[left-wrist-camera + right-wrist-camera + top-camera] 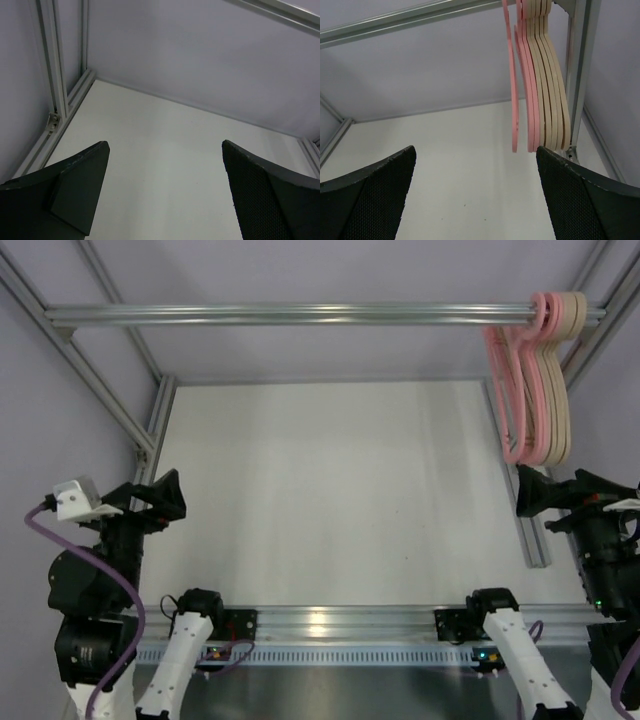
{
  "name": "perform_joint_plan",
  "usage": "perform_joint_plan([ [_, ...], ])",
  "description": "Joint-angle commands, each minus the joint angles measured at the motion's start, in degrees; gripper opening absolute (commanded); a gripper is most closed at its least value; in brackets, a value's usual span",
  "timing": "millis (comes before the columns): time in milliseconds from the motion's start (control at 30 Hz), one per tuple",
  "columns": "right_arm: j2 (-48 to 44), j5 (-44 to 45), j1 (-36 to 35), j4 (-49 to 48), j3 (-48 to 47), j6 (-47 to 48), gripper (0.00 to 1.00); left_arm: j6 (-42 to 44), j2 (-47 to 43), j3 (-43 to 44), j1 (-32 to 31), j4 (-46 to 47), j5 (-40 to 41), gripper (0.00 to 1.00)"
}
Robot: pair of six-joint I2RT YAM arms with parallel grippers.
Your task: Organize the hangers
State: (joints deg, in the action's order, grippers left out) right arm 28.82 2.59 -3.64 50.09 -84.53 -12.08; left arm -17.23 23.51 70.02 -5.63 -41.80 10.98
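Observation:
Several hangers (538,380) hang in a tight bunch at the right end of the metal rail (300,313), pink ones on the left and beige ones on the right. In the right wrist view the hangers (540,75) hang edge-on just beyond my right gripper (475,148), which is open and holds nothing. From above, the right gripper (528,492) sits a little below the bunch, apart from it. My left gripper (175,496) hovers at the table's left side, far from the hangers. It is open (165,145) with only bare table between its fingers.
The white table (340,490) is bordered by aluminium frame rails at the left (160,420), right (530,530) and front (340,620). An upright frame post (577,75) stands right beside the hangers. Slanted frame struts run up both back corners.

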Motion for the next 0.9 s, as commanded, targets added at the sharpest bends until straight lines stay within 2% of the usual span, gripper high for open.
perform_joint_plan([
  [0, -4.02, 5.22, -3.03, -4.38, 2.0, 0.03, 1.0, 1.85, -1.88, 2.75, 0.0, -3.46, 1.41, 0.98],
  [300, -12.64, 9.01, -7.43, -5.88, 7.01, 2.23, 0.99, 1.15, -4.87, 2.58, -0.35, -4.78, 1.76, 0.98],
  [500, -13.96, 8.84, -7.87, -6.05, 7.54, 2.93, 0.99, -0.52, -6.01, 0.47, -1.23, -5.66, 0.27, 0.98],
  [867, -15.63, 7.96, -8.31, -6.05, 10.0, 3.55, 1.0, -1.49, -7.95, -1.38, -5.18, -8.03, 3.16, 0.98],
])
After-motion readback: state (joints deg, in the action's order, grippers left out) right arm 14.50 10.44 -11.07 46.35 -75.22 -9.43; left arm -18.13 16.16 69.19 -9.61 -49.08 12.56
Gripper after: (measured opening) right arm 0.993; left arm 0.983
